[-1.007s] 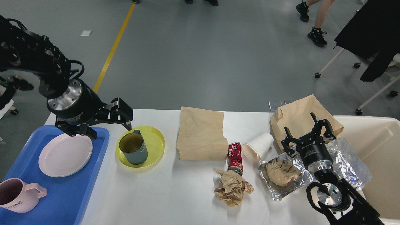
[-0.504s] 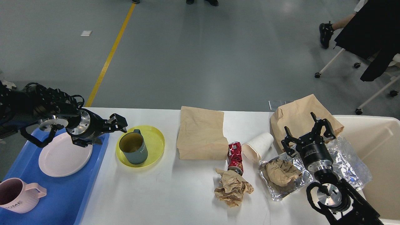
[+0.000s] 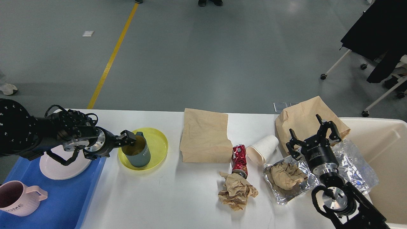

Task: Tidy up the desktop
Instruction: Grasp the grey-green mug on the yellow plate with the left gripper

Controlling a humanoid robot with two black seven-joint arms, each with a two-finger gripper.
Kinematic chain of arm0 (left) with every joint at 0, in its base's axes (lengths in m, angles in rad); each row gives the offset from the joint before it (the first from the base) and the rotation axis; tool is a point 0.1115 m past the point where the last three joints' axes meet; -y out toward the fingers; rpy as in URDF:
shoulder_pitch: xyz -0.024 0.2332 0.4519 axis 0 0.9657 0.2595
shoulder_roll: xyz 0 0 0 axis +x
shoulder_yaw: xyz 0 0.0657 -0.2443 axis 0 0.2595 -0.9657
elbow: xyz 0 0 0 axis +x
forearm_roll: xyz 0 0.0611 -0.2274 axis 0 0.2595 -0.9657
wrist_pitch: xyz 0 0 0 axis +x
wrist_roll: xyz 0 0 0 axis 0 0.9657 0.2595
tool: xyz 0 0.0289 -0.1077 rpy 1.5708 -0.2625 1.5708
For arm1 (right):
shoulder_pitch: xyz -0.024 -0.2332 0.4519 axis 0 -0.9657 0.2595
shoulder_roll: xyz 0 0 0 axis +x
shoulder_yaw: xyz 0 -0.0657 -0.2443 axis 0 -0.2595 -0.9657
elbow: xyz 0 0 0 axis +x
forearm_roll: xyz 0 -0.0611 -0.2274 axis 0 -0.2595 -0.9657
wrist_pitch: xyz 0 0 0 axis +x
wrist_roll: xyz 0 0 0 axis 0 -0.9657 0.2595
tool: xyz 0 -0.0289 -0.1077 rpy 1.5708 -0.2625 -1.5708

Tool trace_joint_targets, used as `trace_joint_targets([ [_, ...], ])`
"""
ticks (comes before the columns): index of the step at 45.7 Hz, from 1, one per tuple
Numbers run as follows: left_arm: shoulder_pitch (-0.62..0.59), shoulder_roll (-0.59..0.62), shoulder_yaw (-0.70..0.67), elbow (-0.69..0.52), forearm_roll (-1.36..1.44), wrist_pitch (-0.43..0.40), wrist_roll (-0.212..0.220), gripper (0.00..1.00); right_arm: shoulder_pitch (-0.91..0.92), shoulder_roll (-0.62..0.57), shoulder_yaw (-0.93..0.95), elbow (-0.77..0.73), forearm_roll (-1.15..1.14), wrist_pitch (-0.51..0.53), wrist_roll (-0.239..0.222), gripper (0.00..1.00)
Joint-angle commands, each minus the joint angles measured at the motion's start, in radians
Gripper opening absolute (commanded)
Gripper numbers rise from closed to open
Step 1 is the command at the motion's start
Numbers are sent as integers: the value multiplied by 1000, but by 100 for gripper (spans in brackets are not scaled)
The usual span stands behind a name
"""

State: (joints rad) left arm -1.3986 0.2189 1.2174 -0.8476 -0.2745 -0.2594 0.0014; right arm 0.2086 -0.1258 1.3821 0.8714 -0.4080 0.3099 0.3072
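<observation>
The white desktop [image 3: 165, 197] holds a grey-green mug [image 3: 140, 154] standing on a yellow plate [image 3: 157, 143]. There is also a flat brown paper bag [image 3: 205, 136], a crushed red can [image 3: 239, 159], a tipped white paper cup [image 3: 262, 149], crumpled brown paper [image 3: 237, 190] and a foil tray [image 3: 313, 183] with a paper wad in it. My left gripper [image 3: 127, 138] is low at the mug's left rim, and its fingers cannot be told apart. My right gripper [image 3: 313, 133] is open and empty, above the foil tray's far edge.
A blue tray [image 3: 63, 197] at the left holds a pale plate [image 3: 60, 165] and a pink mug [image 3: 16, 198]. A second brown bag [image 3: 302, 117], a loose foil sheet [image 3: 356, 165] and a cream bin [image 3: 381, 152] are at the right. Wheeled chairs stand beyond.
My left arm has dropped from above the blue tray and moved right, bringing its gripper to the mug's left rim. The right arm has not moved.
</observation>
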Motion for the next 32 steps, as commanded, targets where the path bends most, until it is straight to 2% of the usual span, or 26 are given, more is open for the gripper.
trace_joint_targets([
  [1, 46, -12, -36, 2, 21, 38, -1, 93, 0, 0, 0, 0, 0, 0, 0, 100],
  [9, 70, -16, -49, 13, 23, 69, -4, 90, 0, 0, 0, 0, 0, 0, 0, 100],
  [12, 78, -21, -52, 22, 23, 72, -3, 86, 0, 0, 0, 0, 0, 0, 0, 100],
  [19, 81, -26, -47, 27, 24, 77, -1, 61, 0, 0, 0, 0, 0, 0, 0, 100],
  [26, 81, -21, -49, 30, 23, 78, 8, 46, 0, 0, 0, 0, 0, 0, 0, 100],
  [32, 81, -27, -47, 36, 24, 89, 14, 24, 0, 0, 0, 0, 0, 0, 1, 100],
])
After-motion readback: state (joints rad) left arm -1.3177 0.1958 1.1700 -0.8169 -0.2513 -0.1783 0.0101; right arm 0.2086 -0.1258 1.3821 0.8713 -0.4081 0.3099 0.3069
